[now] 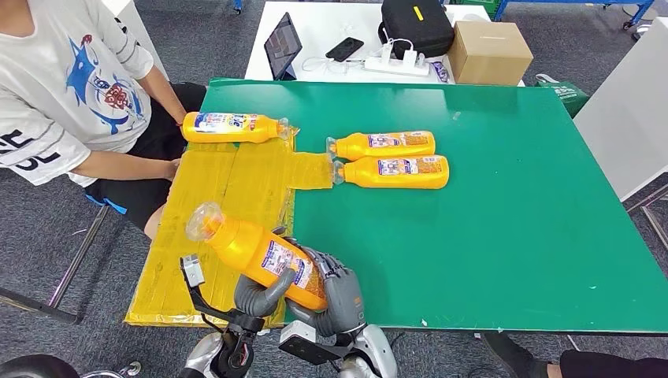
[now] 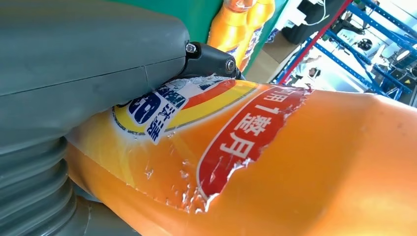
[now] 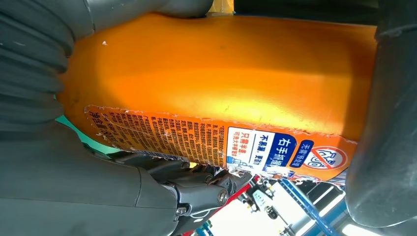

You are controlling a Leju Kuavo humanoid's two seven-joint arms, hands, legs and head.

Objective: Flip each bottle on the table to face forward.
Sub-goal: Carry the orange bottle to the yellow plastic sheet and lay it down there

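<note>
An orange bottle [image 1: 256, 253] with a clear cap is held tilted above the table's near left edge, cap toward the far left. My left hand [image 1: 258, 295] grips it from below and my right hand [image 1: 342, 290] wraps its base end. The left wrist view shows the bottle's [image 2: 295, 162] front label with red and blue print under my left hand [image 2: 74, 73]. The right wrist view shows the bottle's [image 3: 221, 64] back label of small text against my right hand [image 3: 74, 191]. Three more orange bottles lie flat: one [image 1: 232, 127] at the far left, two [image 1: 386, 145] [image 1: 398, 171] side by side mid-table.
The green table [image 1: 512, 236] has a yellow taped patch [image 1: 228, 185] on its left part. A person in a white shirt [image 1: 71, 79] sits at the far left with a hand by the patch. Behind stands a white table with a tablet [image 1: 282, 46] and a cardboard box [image 1: 488, 52].
</note>
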